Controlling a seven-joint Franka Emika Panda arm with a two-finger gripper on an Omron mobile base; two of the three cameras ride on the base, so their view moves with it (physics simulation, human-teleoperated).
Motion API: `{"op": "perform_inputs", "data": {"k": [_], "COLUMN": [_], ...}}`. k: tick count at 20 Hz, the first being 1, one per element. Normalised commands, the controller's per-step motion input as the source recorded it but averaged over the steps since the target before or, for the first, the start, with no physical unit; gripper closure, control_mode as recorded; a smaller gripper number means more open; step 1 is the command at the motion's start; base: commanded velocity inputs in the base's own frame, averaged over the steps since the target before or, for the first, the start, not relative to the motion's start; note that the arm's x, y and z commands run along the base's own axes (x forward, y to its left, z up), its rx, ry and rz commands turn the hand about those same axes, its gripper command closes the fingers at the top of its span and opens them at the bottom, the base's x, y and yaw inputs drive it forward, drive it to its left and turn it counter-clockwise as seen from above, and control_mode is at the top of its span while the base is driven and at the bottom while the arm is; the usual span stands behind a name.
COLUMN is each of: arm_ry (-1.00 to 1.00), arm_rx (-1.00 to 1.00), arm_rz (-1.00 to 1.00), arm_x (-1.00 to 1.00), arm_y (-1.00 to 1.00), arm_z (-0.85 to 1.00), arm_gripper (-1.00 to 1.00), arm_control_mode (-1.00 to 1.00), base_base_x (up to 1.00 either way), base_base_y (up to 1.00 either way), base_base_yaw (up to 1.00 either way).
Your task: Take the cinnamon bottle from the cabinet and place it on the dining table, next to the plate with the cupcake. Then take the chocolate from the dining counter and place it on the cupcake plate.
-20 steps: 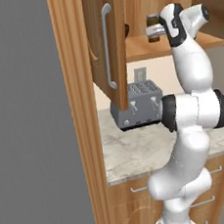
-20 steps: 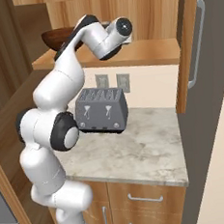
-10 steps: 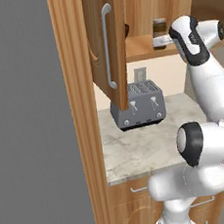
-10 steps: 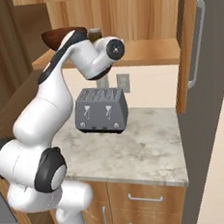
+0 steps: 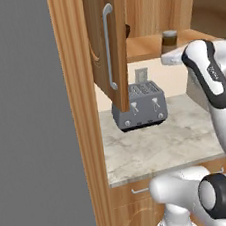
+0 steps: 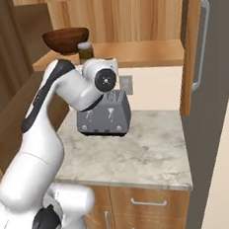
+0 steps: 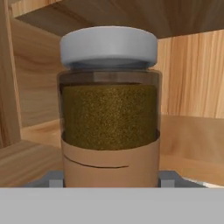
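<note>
Cinnamon bottle (image 7: pixel 109 109) is held upright in the gripper at the front of the wooden cabinet shelf (image 6: pixel 140 52): clear jar, grey-white lid on, filled with brown-olive powder, tan label wrapped round the lower part, positioned just beside a dark wooden bowl (image 6: pixel 65 40).

Bottle (image 7: pixel 109 109) foot cut off below in hand view; toaster (image 5: pixel 139 107) corner hidden behind door (image 5: pixel 108 46); bowl (image 6: pixel 66 41) clear of arm.

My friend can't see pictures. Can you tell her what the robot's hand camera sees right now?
A clear glass spice jar with a grey-white lid, brown powder inside and a tan paper label is upright, very close to the camera. It is held in the gripper in front of a light wooden cabinet shelf, with wood walls behind it. The gripper's grey fingertips poke up on either side of the jar's base.
</note>
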Motion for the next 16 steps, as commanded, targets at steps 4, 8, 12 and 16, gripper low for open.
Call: {"op": "perform_inputs", "data": {"k": [4, 8, 12, 16], "arm_ry": [-0.07, 0.0, 0.02, 0.06], "arm_rx": [0.0, 0.0, 0.0, 0.0], "arm_rz": [0.0, 0.0, 0.0, 0.0], "arm_x": [-0.83, -0.67, -0.62, -0.26], "arm_y": [0.25, 0.17, 0.15, 0.02], "arm_z": [-0.34, -0.27, -0.18, -0.05], "arm_gripper": [1.0, 1.0, 1.0, 1.0], "arm_control_mode": [-1.0, -1.0, -1.0, -1.0], "base_base_x": [0.0, 0.0, 0.0, 0.0], "base_base_y": [0.0, 0.0, 0.0, 0.0], "base_base_yaw": [0.0, 0.0, 0.0, 0.0]}}
